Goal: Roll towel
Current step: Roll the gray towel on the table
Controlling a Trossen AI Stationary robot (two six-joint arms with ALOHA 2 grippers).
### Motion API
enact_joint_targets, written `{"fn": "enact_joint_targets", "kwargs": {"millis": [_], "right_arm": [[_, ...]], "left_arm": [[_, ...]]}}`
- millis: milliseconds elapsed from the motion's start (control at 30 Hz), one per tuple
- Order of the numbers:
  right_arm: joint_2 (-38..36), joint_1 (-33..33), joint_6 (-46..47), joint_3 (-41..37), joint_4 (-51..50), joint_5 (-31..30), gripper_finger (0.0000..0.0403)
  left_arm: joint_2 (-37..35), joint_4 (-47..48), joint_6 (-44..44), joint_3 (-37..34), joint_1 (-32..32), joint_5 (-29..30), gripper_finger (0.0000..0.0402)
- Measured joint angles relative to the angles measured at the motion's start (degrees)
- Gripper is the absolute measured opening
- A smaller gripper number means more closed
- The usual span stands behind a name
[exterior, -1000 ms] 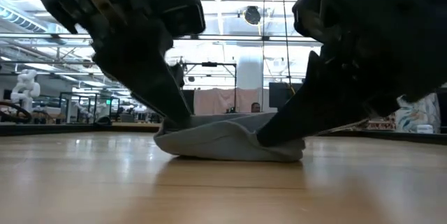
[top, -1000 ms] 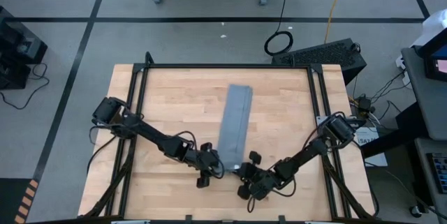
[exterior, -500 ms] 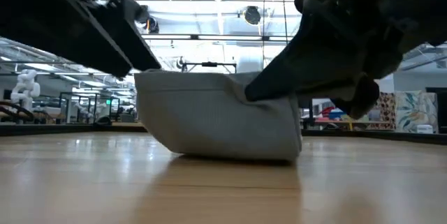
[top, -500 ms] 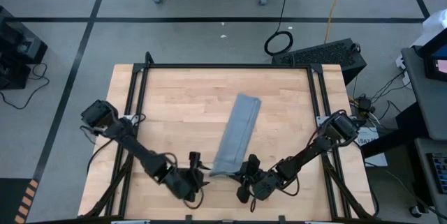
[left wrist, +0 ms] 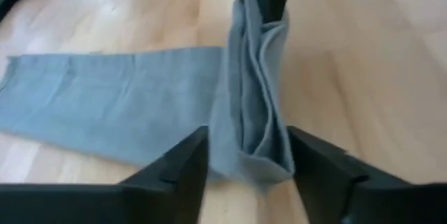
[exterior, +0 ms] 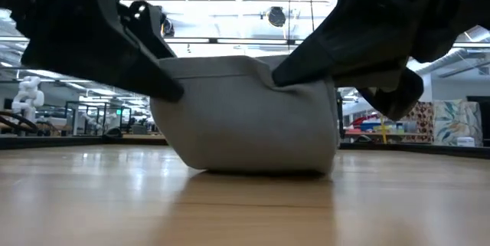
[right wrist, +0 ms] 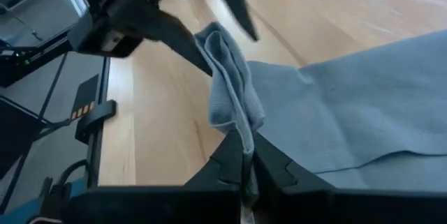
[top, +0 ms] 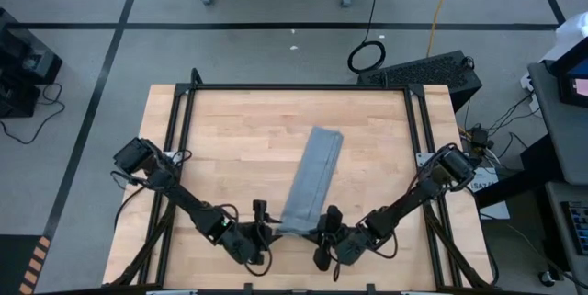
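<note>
My right gripper (right wrist: 246,172) is clamped on the towel's (top: 310,181) raised end, which stands between my left gripper's (left wrist: 246,161) parted fingers.

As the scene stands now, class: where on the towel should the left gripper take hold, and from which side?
Take the lifted near end of the towel at its left corner, coming from the left, opposite the right gripper pinching the other corner. The left gripper already straddles that raised fold.

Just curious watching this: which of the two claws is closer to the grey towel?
Neither: the left gripper straddles one corner of the towel's lifted near end, and the right gripper pinches the other.
</note>
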State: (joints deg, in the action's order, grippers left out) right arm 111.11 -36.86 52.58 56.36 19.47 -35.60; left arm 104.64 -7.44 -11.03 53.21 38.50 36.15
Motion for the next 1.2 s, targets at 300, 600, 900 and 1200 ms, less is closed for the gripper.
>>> {"fn": "enact_joint_targets", "kwargs": {"millis": [300, 600, 900, 1200], "right_arm": [[0.02, -1.17, -0.78, -0.01, -1.63, 0.23, 0.0000], [0.04, -5.36, -14.42, -0.02, -2.65, -1.72, 0.0060], [0.43, -12.93, -40.97, 0.22, -2.26, -12.38, 0.0178], [4.43, -8.97, -41.99, 0.26, 2.79, -15.19, 0.0204]], "left_arm": [[0.00, -4.15, -2.24, 0.04, -4.18, -14.56, 0.0018], [-0.15, -3.94, -12.90, 0.09, -15.15, -37.60, 0.0006], [0.89, -4.66, -15.67, 0.09, -27.25, -59.22, 0.0004], [5.17, -10.24, -17.11, 0.07, -27.43, -63.36, 0.0007]]}}
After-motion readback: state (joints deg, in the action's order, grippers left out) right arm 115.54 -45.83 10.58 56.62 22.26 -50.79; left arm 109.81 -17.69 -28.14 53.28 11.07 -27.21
